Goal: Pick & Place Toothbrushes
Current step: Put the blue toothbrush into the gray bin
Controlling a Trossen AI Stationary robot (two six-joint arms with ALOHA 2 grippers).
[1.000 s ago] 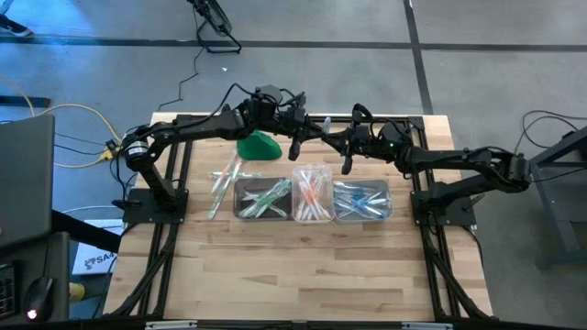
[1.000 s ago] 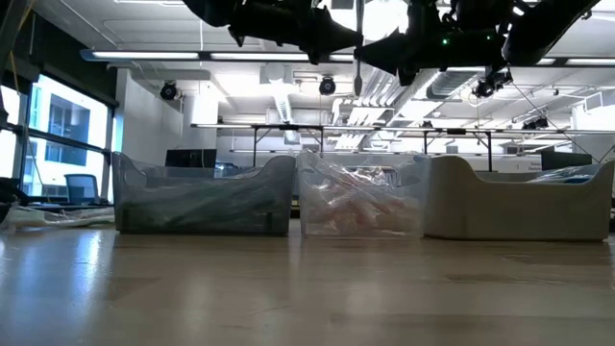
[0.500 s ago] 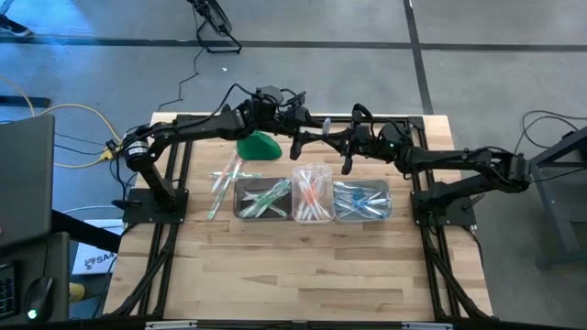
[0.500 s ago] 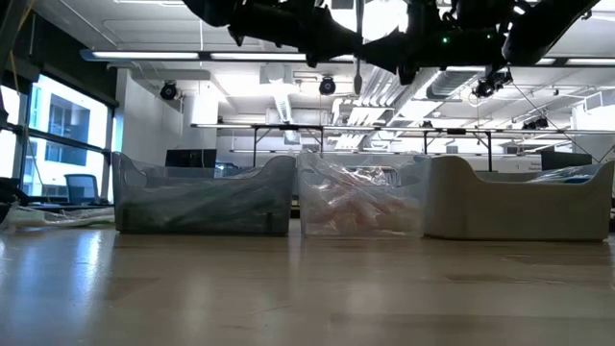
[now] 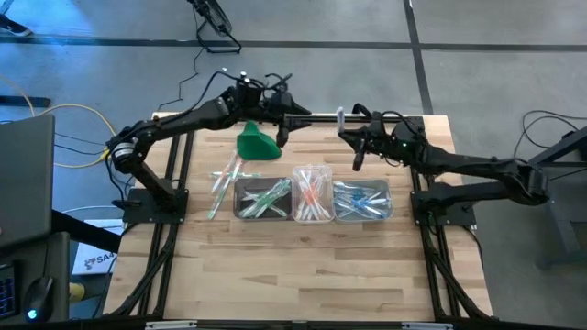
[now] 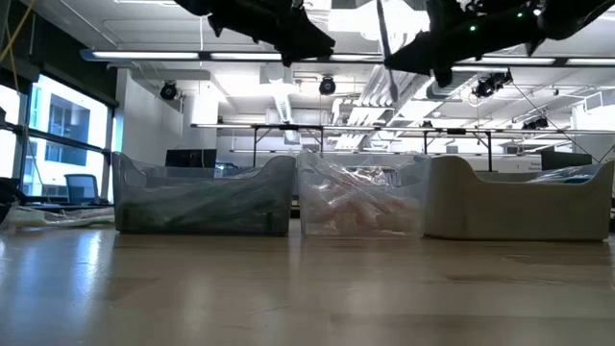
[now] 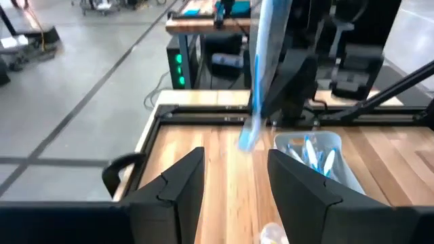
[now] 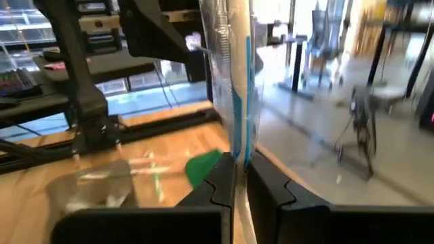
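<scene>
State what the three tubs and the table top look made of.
Tubs: likely thin plastic; the brushes inside show through two tubs' walls, which look glossy and cloudy in the low view. Table top: wood, probably butcher block; pale planks with grain and a soft sheen.

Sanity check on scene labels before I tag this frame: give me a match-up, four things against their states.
Things:
1. left gripper
2. right gripper
3. middle tub
4. green lump

States:
A. holds orange-pink toothbrushes
B. jaws open, nothing between them
C. lying on the table
D. jaws shut on a blue-and-white toothbrush

Pairs: 1-B, 2-D, 3-A, 4-C
</scene>
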